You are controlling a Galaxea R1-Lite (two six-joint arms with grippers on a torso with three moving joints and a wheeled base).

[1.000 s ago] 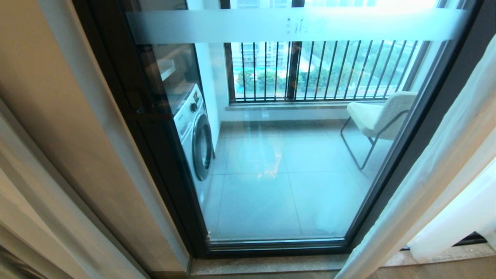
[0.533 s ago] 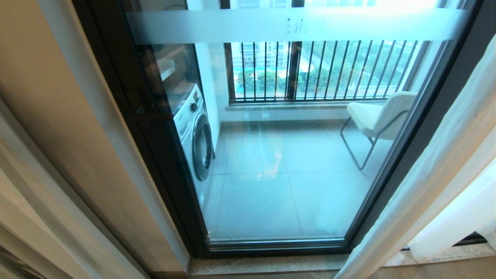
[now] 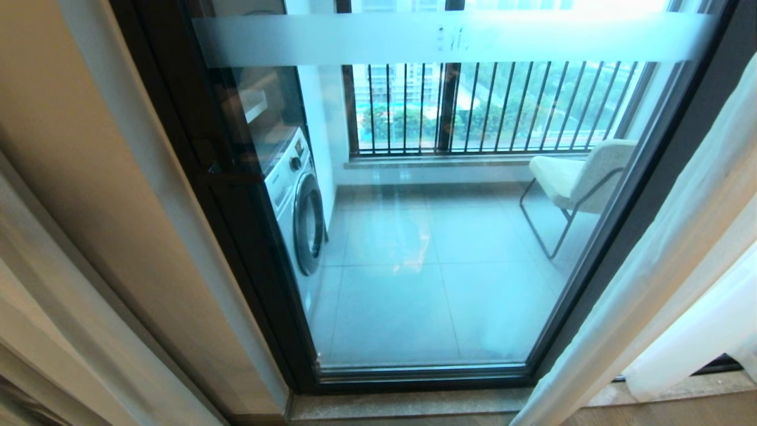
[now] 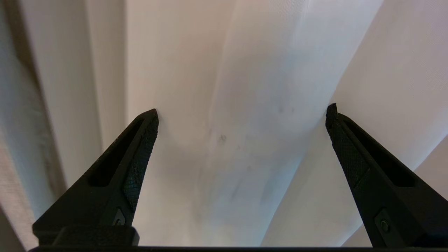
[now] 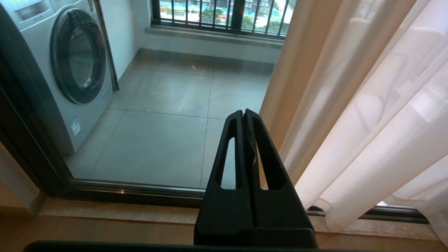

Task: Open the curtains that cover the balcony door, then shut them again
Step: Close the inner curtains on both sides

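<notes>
Curtains: the floor-length sheer white curtains (image 3: 656, 266) hang gathered along the right edge of the head view; a second pale panel (image 3: 195, 225) runs down the left of the frame beside a thicker beige-tan drape (image 3: 71, 177). In the left wrist view a broad fold of white fabric (image 4: 245, 105) fills the frame.
Balcony door: the tall glass balcony door with its dark metal frame (image 3: 248, 248) and frosted horizontal band fills the centre of the head view, uncovered, with fabric only at either side.
Left claw: the black left claw (image 4: 241, 112) is spread wide, its two textured fingertips (image 4: 148, 133) on either side of that fold; the tips look to be at the cloth, but nothing is gripped. It does not show in the head view.
Right claw: the black right claw (image 5: 243, 115) is clenched on nothing, pointing at the lower glass of the door, just beside the sheer folds at the right of its frame.
Beyond the glass: a white front-loading washing machine (image 3: 295, 201) at centre left, a pale cushioned chair on thin dark legs (image 3: 576, 177) at upper right, a black-barred railing (image 3: 485, 106) across the top.
Step in hand: by my reading the opening is done and the closing is starting, with the left claw lining up on a fold.
Next move: it likely needs to close on the fold, gathering enough thin cloth to hold, then draw it across the glass.
</notes>
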